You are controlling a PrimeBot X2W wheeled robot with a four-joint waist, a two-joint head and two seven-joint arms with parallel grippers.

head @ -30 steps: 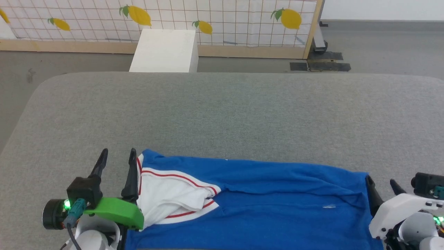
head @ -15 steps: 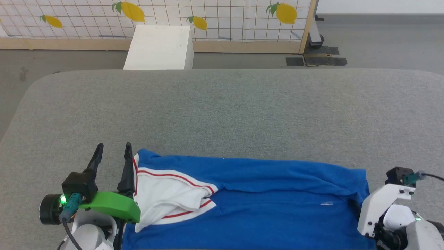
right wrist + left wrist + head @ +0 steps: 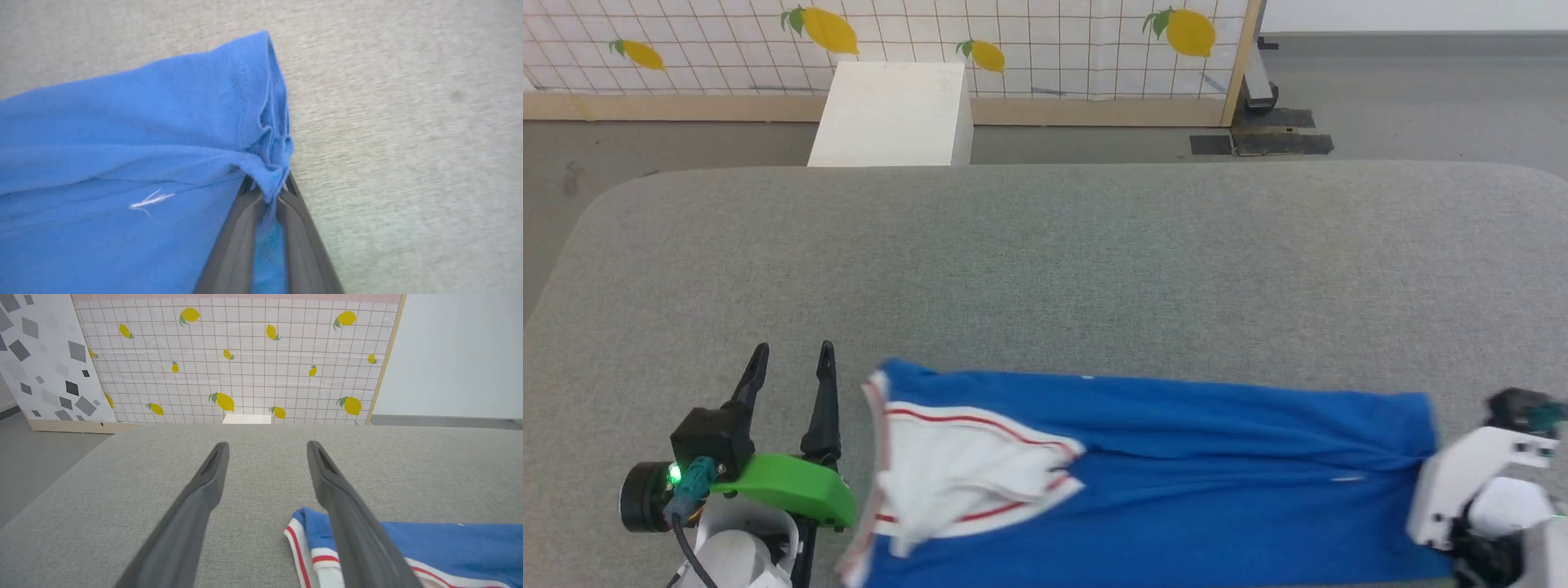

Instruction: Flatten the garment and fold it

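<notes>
"What did you make of it from where you stood?"

"Mostly the table [image 3: 1045, 245]: a wide grey top covered in cloth, with rounded corners. Beyond it, on the floor [image 3: 1421, 98], stood a screen [image 3: 1045, 49] of white squares printed with lemons. A white box [image 3: 890, 114] stood in front of that."

"And the shirt?"

"The shirt [image 3: 1176, 490] lay along the near edge of the table, stretched out sideways. It was blue, with a white sleeve end [image 3: 964, 465] trimmed in red stripes lying on top at the robot's left. A long crease ran across the middle toward the right end."

"Were the arms on it?"

"One was. The right gripper [image 3: 269, 190] had its fingers pressed together on the shirt's right-hand corner. The hem was bunched into a small knot of blue at the tips, and more blue showed in the gap lower down between the fingers."

"The other?"

"The left gripper [image 3: 793, 347] was at the near left of the table, just beside the shirt's red-striped edge but apart from it. Its fingers were spread wide, with only grey cloth between them. It had a green cover [image 3: 784, 490] at the wrist."

"Anything smaller?"

"A thin white mark [image 3: 149, 200] on the blue, near the pinched corner. I couldn't tell whether it was thread or print."
</notes>
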